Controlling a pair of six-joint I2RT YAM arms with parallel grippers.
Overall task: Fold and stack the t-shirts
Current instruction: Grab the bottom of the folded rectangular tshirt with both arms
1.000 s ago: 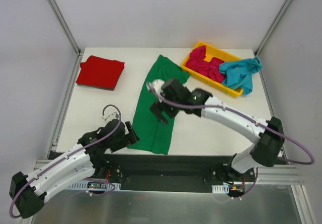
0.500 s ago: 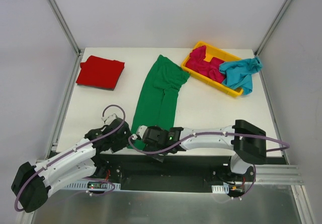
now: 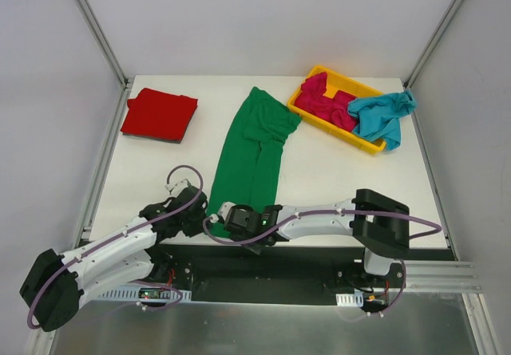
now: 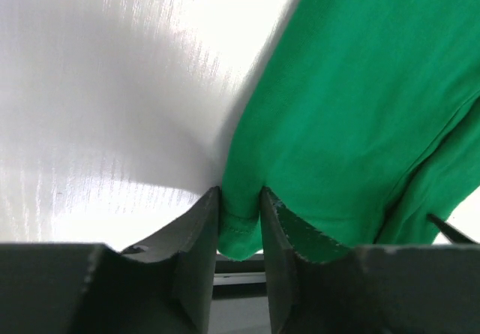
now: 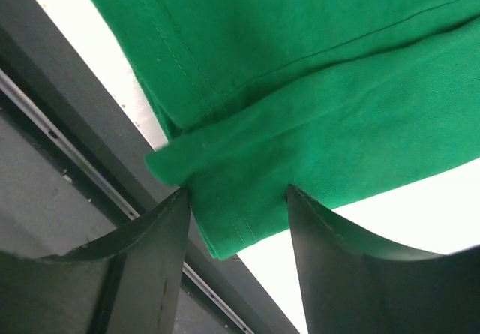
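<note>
The green t-shirt (image 3: 251,159) lies as a long folded strip down the middle of the table, its near hem at the front edge. My left gripper (image 3: 204,218) is at the hem's left corner, and in the left wrist view the left gripper (image 4: 240,195) is shut on the green t-shirt (image 4: 352,109), both fingers pressing a fold of hem. My right gripper (image 3: 231,221) is at the hem's right corner. In the right wrist view the right gripper (image 5: 238,191) stands open, its fingers straddling the corner of the green t-shirt (image 5: 315,64).
A folded red t-shirt (image 3: 160,114) lies at the back left. The yellow tray (image 3: 351,85) at the back right holds a magenta-pink t-shirt (image 3: 327,104) and a teal t-shirt (image 3: 383,116) draped over its rim. The dark front rail (image 5: 75,161) runs just under the hem.
The right arm swung from the shirt's middle down to the near hem. Both grippers have been narrowing, and the left one has closed onto the hem corner.
</note>
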